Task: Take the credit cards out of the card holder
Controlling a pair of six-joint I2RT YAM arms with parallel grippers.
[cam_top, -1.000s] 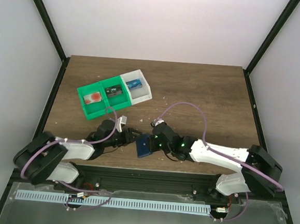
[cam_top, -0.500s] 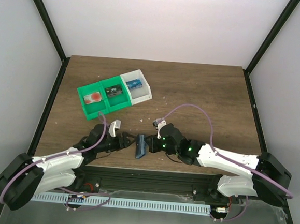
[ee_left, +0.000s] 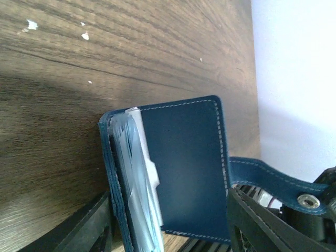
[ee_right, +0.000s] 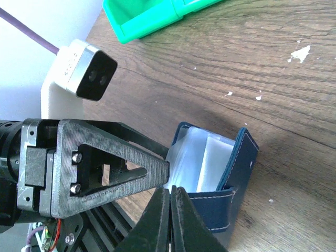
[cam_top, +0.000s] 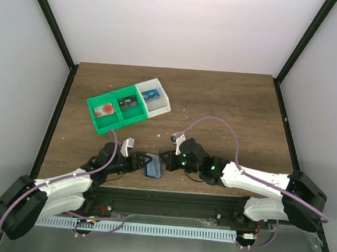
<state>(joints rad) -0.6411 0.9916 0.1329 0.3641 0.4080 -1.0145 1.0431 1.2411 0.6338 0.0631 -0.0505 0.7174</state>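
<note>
Two claws meet on the card holder, low at the near edge of the counter, bottom centre of the top view.

Right claw: clenched, fingertips pinched flat together on the holder's tab. The tab runs off the cover's edge toward it, with the snap showing at the far right of the left wrist view.

Left claw: jaws apart, roughly mid-width, with the holder sitting between them. Its fingers flank the two covers. In the right wrist view one finger has its tip against the edge of the near cover. Can't tell whether the other finger presses or just sits beside the far cover.

Holder is spread open in a V, standing on edge on the wood, navy outside. Clear card sleeves are exposed between the covers, and something pale shows through them. I can't make out individual cards.

Left arm runs in low from the lower left, right arm low from the lower right. Both are stretched nearly flat over the counter, wrists facing each other.

Green trays and white tray sit well apart in the upper left of the counter, each with a small item inside.
</note>
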